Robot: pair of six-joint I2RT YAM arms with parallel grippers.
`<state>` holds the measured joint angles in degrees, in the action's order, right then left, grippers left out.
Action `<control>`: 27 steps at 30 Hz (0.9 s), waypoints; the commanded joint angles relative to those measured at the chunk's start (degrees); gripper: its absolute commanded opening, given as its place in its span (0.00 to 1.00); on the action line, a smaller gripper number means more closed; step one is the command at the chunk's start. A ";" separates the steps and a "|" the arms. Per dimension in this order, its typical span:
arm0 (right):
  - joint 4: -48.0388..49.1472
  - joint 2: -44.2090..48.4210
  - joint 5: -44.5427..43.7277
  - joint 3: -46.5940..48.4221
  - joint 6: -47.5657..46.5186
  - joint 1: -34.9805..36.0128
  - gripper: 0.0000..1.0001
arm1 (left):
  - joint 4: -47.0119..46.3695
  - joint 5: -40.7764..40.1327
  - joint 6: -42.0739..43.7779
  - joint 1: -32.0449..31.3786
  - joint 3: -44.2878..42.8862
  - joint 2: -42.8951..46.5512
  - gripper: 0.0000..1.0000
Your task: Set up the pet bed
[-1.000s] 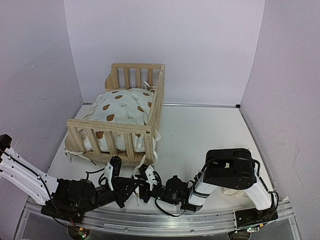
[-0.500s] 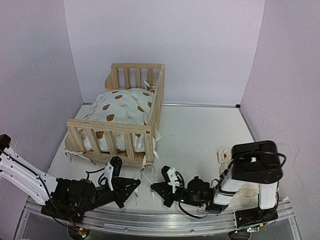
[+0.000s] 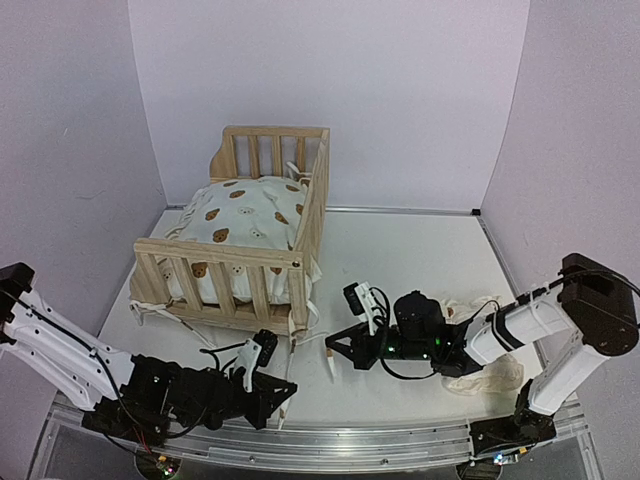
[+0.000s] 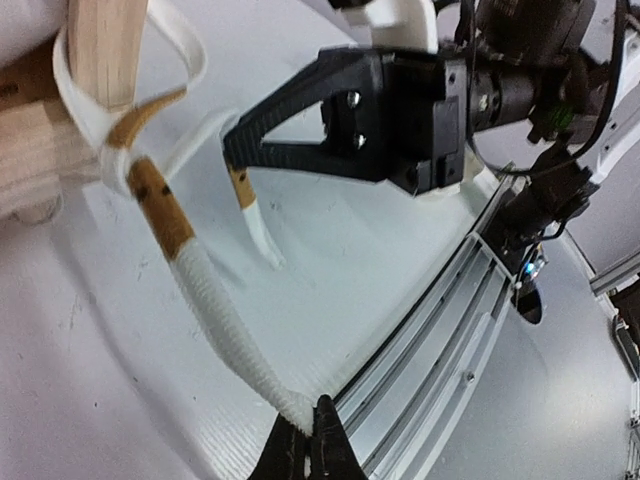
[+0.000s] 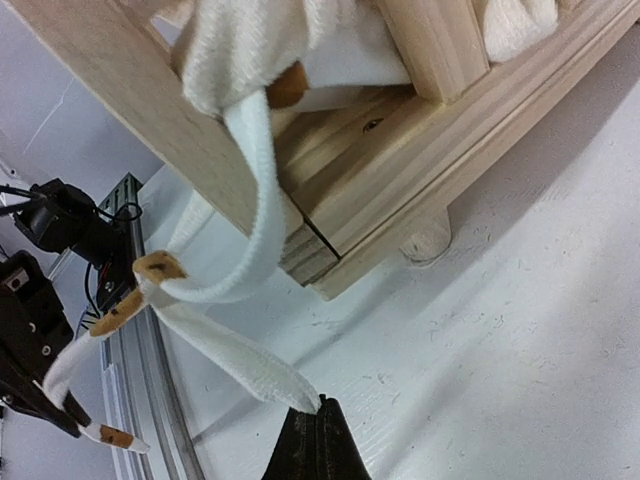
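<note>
Beside the front corner of the pet bed (image 3: 222, 257), left on the table (image 3: 410, 255), we see the left gripper (image 4: 312, 437) pinched tight on a white tie (image 4: 222, 315), the right gripper (image 5: 316, 425) likewise on a second tie (image 5: 240, 362).

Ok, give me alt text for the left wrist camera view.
The left claw, shut, pinches partway along a white tie that runs up to the pet bed post. Opposite, the right claw is shut on a second tie.

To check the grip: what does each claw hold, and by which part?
The left claw pinches one tie, the right claw the other tie, each partway along.
</note>
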<state>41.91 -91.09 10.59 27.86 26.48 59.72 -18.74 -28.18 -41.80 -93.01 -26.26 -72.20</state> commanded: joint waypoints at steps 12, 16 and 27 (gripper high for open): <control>-3.85 -5.69 13.39 9.32 -4.05 -3.83 0.00 | 11.49 0.27 -6.69 -1.76 -6.64 -4.29 0.51; -4.71 -4.84 14.88 8.82 -4.75 -3.81 0.00 | 21.19 -5.46 -4.69 -1.09 -12.57 1.27 0.88; -5.34 -1.62 16.57 8.13 -5.13 -3.83 0.00 | 26.07 -2.71 4.39 11.75 -19.17 -0.49 0.43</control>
<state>35.18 -95.90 25.39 35.29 22.46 55.90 3.79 -31.68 -44.49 -83.20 -41.45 -70.43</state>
